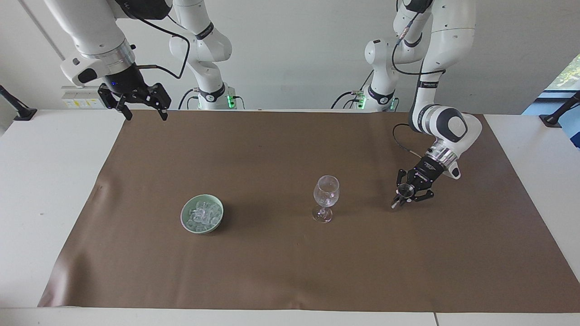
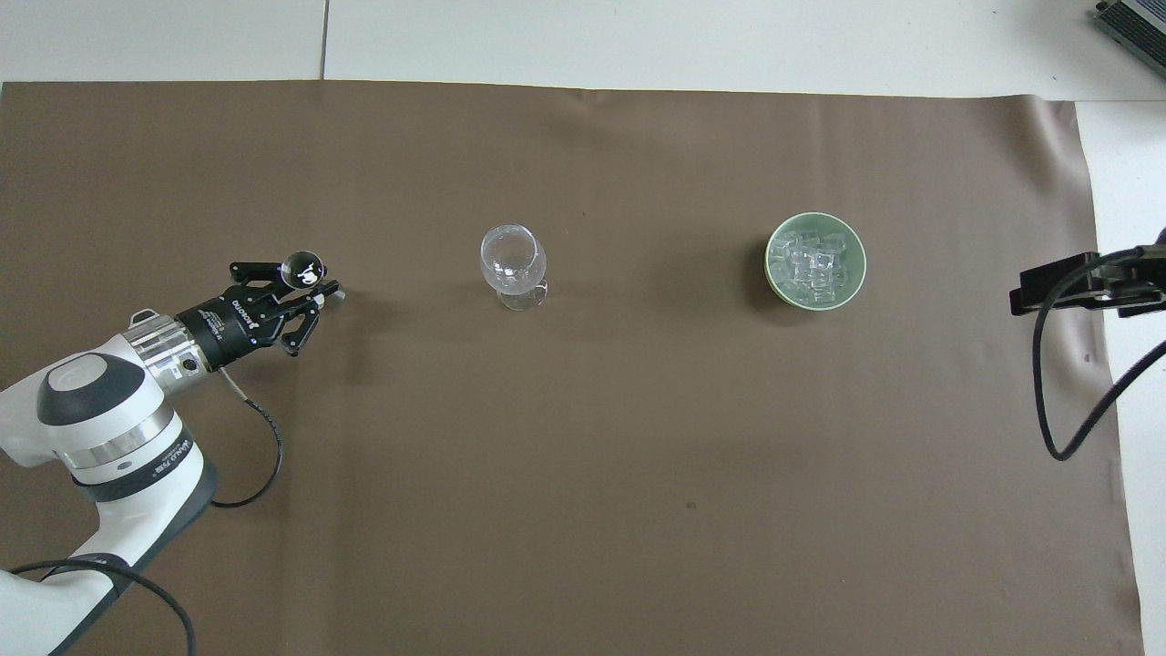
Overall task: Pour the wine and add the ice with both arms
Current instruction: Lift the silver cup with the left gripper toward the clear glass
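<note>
The wine shows only as a small dark metal jigger (image 1: 399, 200) (image 2: 303, 268), with no liquid discernible. My left gripper (image 1: 404, 195) (image 2: 311, 283) is shut on it and holds it tilted, low over the brown mat, toward the left arm's end. A clear stemmed glass (image 1: 326, 192) (image 2: 513, 259) stands upright mid-table, apart from the jigger. Ice cubes (image 1: 202, 213) (image 2: 813, 262) fill a pale green bowl (image 1: 201, 229) (image 2: 772, 281) toward the right arm's end. My right gripper (image 1: 146, 117) hangs open and holds nothing, high over the mat's edge at the right arm's end.
A brown mat (image 1: 272, 271) (image 2: 583, 456) covers most of the white table. Black clamps sit at the table's two corners nearest the robots. A black cable loops from the right arm's wrist (image 2: 1057, 401) at the mat's edge.
</note>
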`<state>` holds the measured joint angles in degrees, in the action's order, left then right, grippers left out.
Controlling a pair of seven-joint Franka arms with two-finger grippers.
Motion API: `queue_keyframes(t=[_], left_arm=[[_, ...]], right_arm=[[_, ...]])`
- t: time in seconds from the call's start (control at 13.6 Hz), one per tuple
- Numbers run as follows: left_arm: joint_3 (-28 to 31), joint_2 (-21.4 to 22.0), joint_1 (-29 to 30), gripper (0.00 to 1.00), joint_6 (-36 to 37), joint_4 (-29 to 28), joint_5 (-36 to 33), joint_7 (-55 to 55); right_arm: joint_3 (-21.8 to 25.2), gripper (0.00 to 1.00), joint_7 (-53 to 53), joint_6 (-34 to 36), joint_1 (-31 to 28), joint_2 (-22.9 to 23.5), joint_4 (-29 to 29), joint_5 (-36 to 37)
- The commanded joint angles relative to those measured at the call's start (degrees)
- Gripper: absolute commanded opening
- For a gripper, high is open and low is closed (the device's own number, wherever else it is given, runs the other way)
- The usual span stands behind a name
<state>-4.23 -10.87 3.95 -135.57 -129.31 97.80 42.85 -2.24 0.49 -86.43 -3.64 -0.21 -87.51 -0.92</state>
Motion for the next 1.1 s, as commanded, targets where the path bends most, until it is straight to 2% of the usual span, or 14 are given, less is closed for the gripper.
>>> queue_keyframes(t=[0.0, 0.37, 0.66, 1.03], left_arm=[[0.01, 1.99, -0.7, 0.0, -1.37, -0.24, 0.2, 1.97], [-0.08, 4.1, -0.7, 0.0, -1.37, -0.59, -0.24, 3.29], [-0.96, 5.51, -0.61, 0.0, -1.37, -0.41, -6.99, 9.17], [-1.65, 7.35, -0.61, 0.0, -1.37, -0.41, -7.53, 12.51]], right_arm=[[-0.22, 1.0, -0.31, -0.23, -0.49, -0.93, -1.17, -0.49], [-0.22, 1.0, -0.31, -0.23, -0.49, -0.93, -1.17, -0.49], [-0.22, 1.0, -0.31, -0.23, -0.49, -0.93, -1.17, -0.49], [-0.22, 1.0, -0.31, -0.23, -0.49, -0.93, -1.17, -0.49]])
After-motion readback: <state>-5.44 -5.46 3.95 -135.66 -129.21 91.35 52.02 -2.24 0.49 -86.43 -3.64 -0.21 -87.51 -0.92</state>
